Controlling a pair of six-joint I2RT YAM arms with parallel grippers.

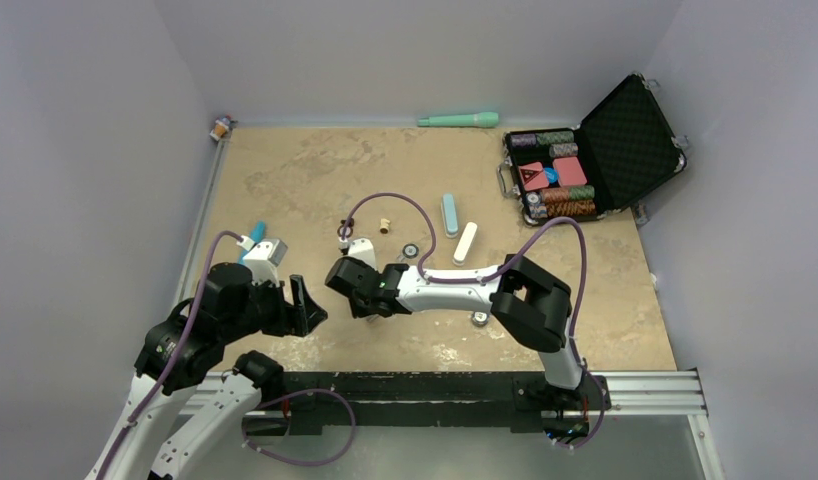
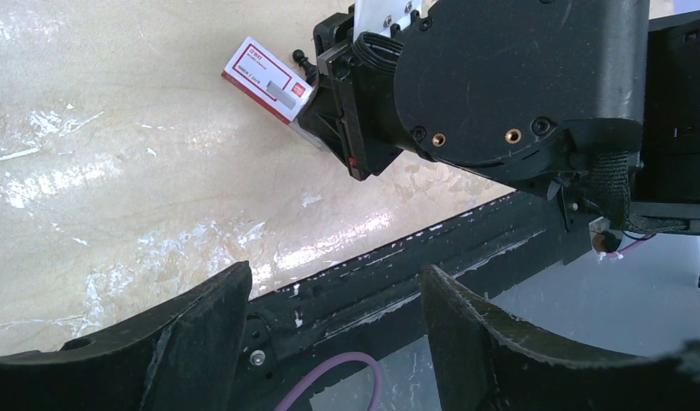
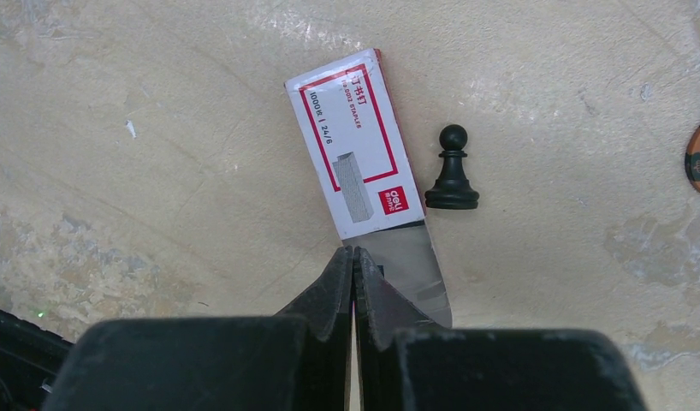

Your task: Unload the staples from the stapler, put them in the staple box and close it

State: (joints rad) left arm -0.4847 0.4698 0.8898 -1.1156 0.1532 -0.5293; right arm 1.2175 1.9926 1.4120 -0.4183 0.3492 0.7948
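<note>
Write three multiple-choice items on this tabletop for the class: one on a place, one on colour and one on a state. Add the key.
1. Where is the black chess pawn relative to the staple box?
A. lying on its side beside it
B. standing on top of it
C. tucked inside it

2. The stapler lies in two parts. What colours are they?
A. red and black
B. pale blue and white
C. both green

3. How does the right gripper stand?
A. wide open
B. clamped round the pawn
C. shut, fingertips together

Key:
1 A: the right wrist view shows the pawn lying on its side on the table next to the box's long edge.
2 B: the top view shows a pale blue oblong with the white part next to it.
3 C: no gap shows between its fingertips, and the pawn lies free.
</note>
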